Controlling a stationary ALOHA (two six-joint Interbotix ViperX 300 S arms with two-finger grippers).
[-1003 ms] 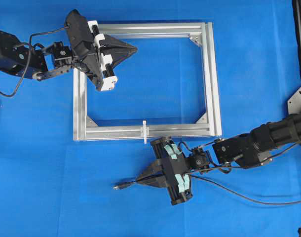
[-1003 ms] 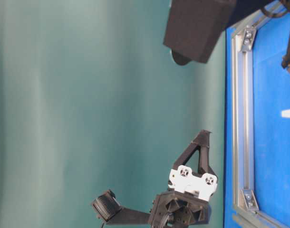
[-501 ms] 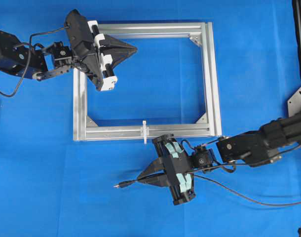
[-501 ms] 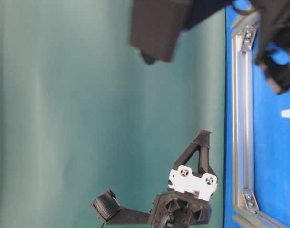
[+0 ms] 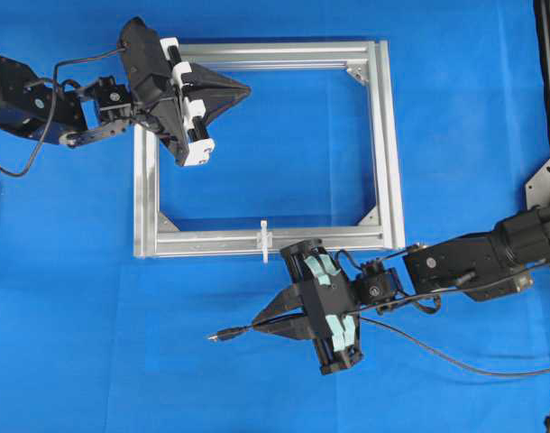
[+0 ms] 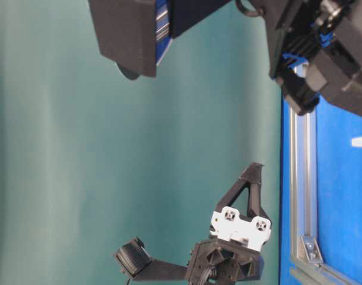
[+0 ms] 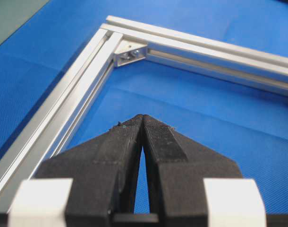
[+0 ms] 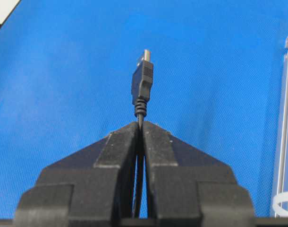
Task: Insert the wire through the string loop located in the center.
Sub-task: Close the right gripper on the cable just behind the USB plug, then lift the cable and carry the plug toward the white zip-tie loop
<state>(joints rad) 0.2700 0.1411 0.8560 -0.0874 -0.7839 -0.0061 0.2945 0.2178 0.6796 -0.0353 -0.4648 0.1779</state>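
Jaws on our right gripper [image 5: 255, 326] are clamping the wire [image 8: 142, 85] just behind its plug; in the right wrist view the cable is running up between the two pads and the plug is sticking straight out past the tips. Left gripper [image 5: 246, 88] is sitting with its jaws pressed together on nothing, tips meeting in the left wrist view [image 7: 142, 117], hanging over the frame [image 5: 388, 135] near its top-left corner.

From overhead we are seeing the plug end [image 5: 219, 336] pointing left, out over the blue mat [image 5: 68, 298], below the frame's bottom bar. Behind the right gripper the wire is trailing off to the right across the mat.

We are seeing the loop [image 5: 265, 240] as a short white strip standing across the middle of the bottom bar. It is sitting above and just to the right of the right fingertips, near but apart from them. The plug is lying further left and lower than the loop, aimed roughly along the bar rather than at it. In the right wrist view the loop is showing only at the bottom right edge [image 8: 282, 202], off to the side of the jaws.
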